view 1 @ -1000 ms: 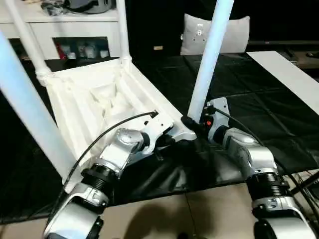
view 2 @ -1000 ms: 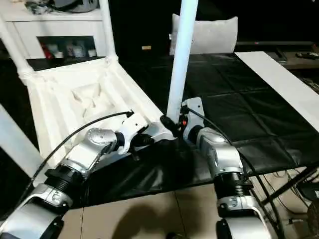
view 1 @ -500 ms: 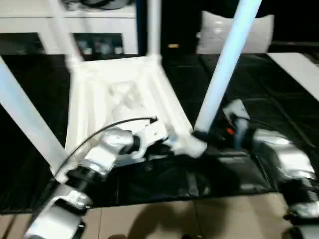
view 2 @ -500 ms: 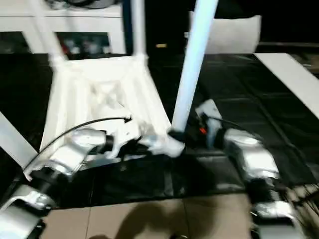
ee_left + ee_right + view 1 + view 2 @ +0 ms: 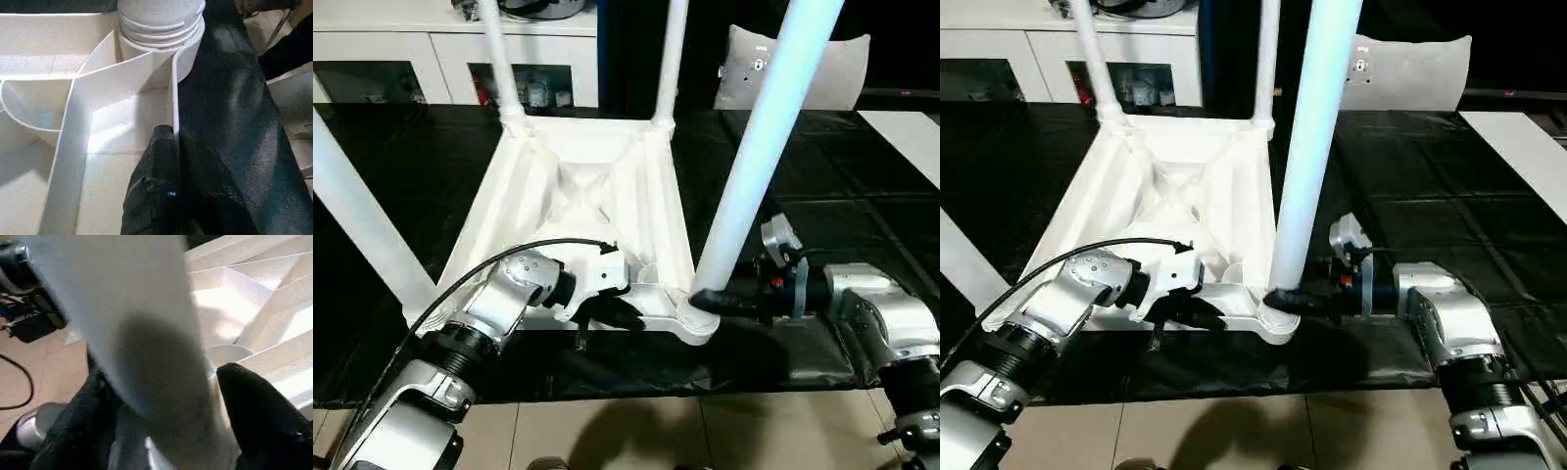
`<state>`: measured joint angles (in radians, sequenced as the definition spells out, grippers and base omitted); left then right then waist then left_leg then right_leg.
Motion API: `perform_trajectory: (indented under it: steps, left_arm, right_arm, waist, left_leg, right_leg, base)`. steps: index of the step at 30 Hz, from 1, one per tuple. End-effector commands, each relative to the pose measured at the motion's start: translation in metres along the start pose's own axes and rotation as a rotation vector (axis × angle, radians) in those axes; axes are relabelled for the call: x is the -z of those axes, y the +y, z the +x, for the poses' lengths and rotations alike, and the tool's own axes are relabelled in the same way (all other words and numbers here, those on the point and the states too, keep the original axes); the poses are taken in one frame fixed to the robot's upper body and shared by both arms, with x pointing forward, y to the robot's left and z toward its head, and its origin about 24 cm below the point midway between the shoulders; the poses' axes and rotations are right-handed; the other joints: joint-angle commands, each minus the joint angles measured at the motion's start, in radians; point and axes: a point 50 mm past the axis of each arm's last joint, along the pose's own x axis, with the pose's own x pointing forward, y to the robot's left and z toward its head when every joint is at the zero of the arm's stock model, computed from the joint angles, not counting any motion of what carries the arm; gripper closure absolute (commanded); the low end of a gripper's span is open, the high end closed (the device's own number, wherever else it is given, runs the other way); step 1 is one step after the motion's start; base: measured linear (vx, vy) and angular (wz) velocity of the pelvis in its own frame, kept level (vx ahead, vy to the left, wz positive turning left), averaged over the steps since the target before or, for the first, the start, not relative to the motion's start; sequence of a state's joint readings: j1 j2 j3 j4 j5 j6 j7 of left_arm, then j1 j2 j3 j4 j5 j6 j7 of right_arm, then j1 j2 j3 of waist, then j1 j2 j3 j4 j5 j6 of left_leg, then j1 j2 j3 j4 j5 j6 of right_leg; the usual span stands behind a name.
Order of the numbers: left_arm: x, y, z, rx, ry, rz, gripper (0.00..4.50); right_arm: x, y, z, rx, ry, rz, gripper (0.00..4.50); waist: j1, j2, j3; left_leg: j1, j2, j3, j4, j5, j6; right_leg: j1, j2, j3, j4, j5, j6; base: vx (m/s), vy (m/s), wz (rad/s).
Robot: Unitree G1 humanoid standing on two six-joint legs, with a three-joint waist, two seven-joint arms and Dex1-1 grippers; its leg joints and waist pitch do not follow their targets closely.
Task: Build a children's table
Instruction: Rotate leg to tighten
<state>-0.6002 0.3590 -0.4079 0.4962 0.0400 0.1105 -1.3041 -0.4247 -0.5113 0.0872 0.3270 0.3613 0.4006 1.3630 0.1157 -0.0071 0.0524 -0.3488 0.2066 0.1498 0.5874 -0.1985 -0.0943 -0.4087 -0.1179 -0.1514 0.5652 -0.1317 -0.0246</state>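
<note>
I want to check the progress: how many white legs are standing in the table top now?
4: two at the far corners, one at the near left corner, one near right between the right tool's fingers.

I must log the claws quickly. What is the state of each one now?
Left claw: closed on the tabletop's rim.
Right claw: closed around the near leg at its base.

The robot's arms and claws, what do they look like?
Both arms are shiny silver tubes with black ribbed rings at the joints. The left arm has a thin black cable looping over it. Each ends in a white block with a black two-fingered claw: left claw, right claw. The right wrist shows a small red mark.
</note>
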Motion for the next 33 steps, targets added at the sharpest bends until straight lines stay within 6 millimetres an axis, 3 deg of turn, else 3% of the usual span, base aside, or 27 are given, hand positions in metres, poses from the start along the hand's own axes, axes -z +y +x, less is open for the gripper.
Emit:
perform_trajectory:
  steps: [1,6,11,14,15,18,19,20,22,23,24,25,26,27,28,29,31,33]
  left_arm:
    - [-0.003,-0.006,0.009,0.08,0.022,0.021,4.5]
    - [-0.002,-0.005,0.008,0.07,0.027,0.015,4.5]
    - [-0.002,-0.005,0.009,0.051,0.017,-0.019,4.5]
    - [-0.007,-0.002,0.012,-0.011,-0.04,-0.078,4.5]
    - [-0.013,0.001,0.014,-0.065,-0.095,-0.124,4.5]
    - [-0.022,0.006,0.019,-0.159,-0.148,-0.19,4.5]
    - [-0.024,0.009,0.02,-0.208,-0.154,-0.209,4.5]
    - [-0.025,0.011,0.021,-0.239,-0.156,-0.219,4.5]
    - [-0.031,0.018,0.022,-0.331,-0.184,-0.255,4.5]
    - [-0.035,0.022,0.021,-0.393,-0.196,-0.271,4.5]
    - [-0.035,0.022,0.021,-0.393,-0.196,-0.271,4.5]
    - [-0.037,0.026,0.02,-0.441,-0.197,-0.277,4.5]
    - [-0.039,0.029,0.02,-0.473,-0.19,-0.278,4.5]
    - [-0.04,0.031,0.019,-0.498,-0.175,-0.273,4.5]
    - [-0.04,0.031,0.019,-0.501,-0.169,-0.269,4.5]
    - [-0.04,0.031,0.019,-0.506,-0.162,-0.268,4.5]
    - [-0.039,0.031,0.019,-0.503,-0.156,-0.265,4.5]
    - [-0.038,0.03,0.02,-0.497,-0.15,-0.259,4.5]
  right_arm:
    - [0.0,0.004,-0.001,-0.031,0.011,0.004,1.45]
    - [0.005,0.007,0.002,-0.042,0.019,0.017,2.0]
    - [0.008,0.009,0.009,-0.039,0.003,0.035,2.23]
    - [0.007,0.009,0.019,0.005,-0.038,0.06,2.35]
    - [0.007,0.005,0.026,0.083,-0.045,0.082,2.36]
    - [0.006,-0.008,0.039,0.273,-0.03,0.119,2.38]
    - [0.005,-0.014,0.045,0.344,-0.035,0.137,2.38]
    - [0.004,-0.016,0.048,0.384,-0.04,0.15,2.4]
    - [-0.002,-0.024,0.059,0.502,-0.085,0.184,2.41]
    - [-0.005,-0.03,0.065,0.597,-0.096,0.203,2.41]
    - [-0.005,-0.03,0.065,0.597,-0.096,0.203,2.41]
    - [-0.008,-0.034,0.071,0.676,-0.109,0.223,2.41]
    - [-0.01,-0.037,0.075,0.727,-0.122,0.224,2.41]
    - [-0.013,-0.038,0.078,0.738,-0.144,0.209,2.41]
    - [-0.014,-0.037,0.08,0.73,-0.155,0.204,2.41]
    - [-0.015,-0.037,0.081,0.723,-0.165,0.2,2.08]
    - [-0.015,-0.036,0.081,0.711,-0.16,0.188,1.88]
    - [-0.015,-0.034,0.08,0.699,-0.154,0.17,1.73]
  waist:
    - [-0.003,-0.012,-0.071]
    - [-0.002,-0.011,-0.074]
    - [-0.001,-0.01,-0.074]
    - [-0.006,-0.012,-0.071]
    - [-0.005,-0.007,-0.069]
    - [-0.023,-0.011,-0.06]
    - [-0.04,-0.012,-0.056]
    - [-0.057,-0.004,-0.055]
    - [-0.082,0.002,-0.057]
    - [-0.107,0.007,-0.061]
    - [-0.112,0.021,-0.061]
    - [-0.122,0.029,-0.064]
    - [-0.129,0.03,-0.061]
    - [-0.133,0.022,-0.055]
    - [-0.142,0.007,-0.052]
    - [-0.138,0.007,-0.057]
    - [-0.134,0.013,-0.062]
    - [-0.132,0.015,-0.063]
  left_leg:
    - [-0.006,0.025,0.014,-0.068,-0.165,0.062]
    - [-0.006,0.024,0.014,-0.066,-0.147,0.062]
    - [-0.006,0.025,0.014,-0.066,-0.14,0.063]
    - [-0.007,0.023,0.014,-0.068,-0.155,0.052]
    - [-0.006,0.021,0.013,-0.067,-0.164,0.049]
    - [-0.004,0.009,0.011,-0.064,-0.229,0.006]
    - [-0.004,0.0,0.009,-0.057,-0.268,-0.005]
    - [-0.001,-0.004,0.004,-0.049,-0.311,-0.007]
    - [0.005,-0.005,0.001,-0.04,-0.357,0.006]
    - [-0.012,0.009,-0.012,-0.048,-0.379,0.008]
    - [-0.016,0.025,-0.021,-0.059,-0.405,0.005]
    - [-0.027,0.062,-0.039,-0.086,-0.46,0.011]
    - [-0.029,0.071,-0.043,-0.099,-0.493,0.012]
    - [-0.005,0.059,-0.031,-0.096,-0.538,0.004]
    - [0.016,0.013,-0.011,-0.059,-0.505,-0.002]
    - [0.017,-0.005,-0.002,-0.04,-0.421,0.008]
    - [-0.007,0.006,-0.007,-0.053,-0.353,0.02]
    - [-0.005,0.016,-0.009,-0.06,-0.356,0.024]
  right_leg:
    - [0.067,-0.042,0.056,-0.061,-0.387,-0.131]
    - [0.066,-0.041,0.055,-0.059,-0.369,-0.134]
    - [0.066,-0.04,0.056,-0.056,-0.347,-0.143]
    - [0.066,-0.041,0.055,-0.059,-0.381,-0.134]
    - [0.066,-0.041,0.053,-0.062,-0.403,-0.129]
    - [0.059,-0.039,0.04,-0.082,-0.571,-0.062]
    - [0.056,-0.036,0.024,-0.099,-0.658,-0.014]
    - [0.054,-0.037,0.004,-0.119,-0.717,0.031]
    - [0.055,-0.032,-0.024,-0.144,-0.728,0.069]
    - [0.075,-0.032,-0.042,-0.14,-0.675,0.07]
    - [0.088,-0.035,-0.042,-0.132,-0.643,0.062]
    - [0.106,-0.038,-0.019,-0.089,-0.513,0.031]
    - [0.108,-0.036,-0.009,-0.069,-0.452,0.012]
    - [0.081,-0.038,0.003,-0.085,-0.445,-0.021]
    - [0.056,-0.045,-0.021,-0.129,-0.601,-0.007]
    - [0.058,-0.052,-0.034,-0.144,-0.663,0.017]
    - [0.072,-0.05,-0.026,-0.131,-0.596,0.013]
    - [0.068,-0.045,-0.016,-0.121,-0.532,-0.016]
  base:
    - [0.0,0.0,0.0]
    - [0.0,0.0,0.0]
    - [0.0,0.0,0.0]
    - [0.0,0.0,0.0]
    - [0.0,0.0,0.0]
    - [0.0,0.0,0.0]
    - [-0.055,0.001,-0.1]
    - [-0.054,0.015,-0.11]
    - [-0.027,0.008,-0.06]
    - [0.0,0.0,0.0]
    - [0.0,0.0,0.0]
    - [0.0,0.0,0.0]
    - [0.0,0.0,0.0]
    - [0.0,0.0,0.0]
    - [0.0,0.0,0.0]
    - [0.0,0.0,0.0]
    - [0.0,0.0,0.0]
    - [0.0,0.0,0.0]
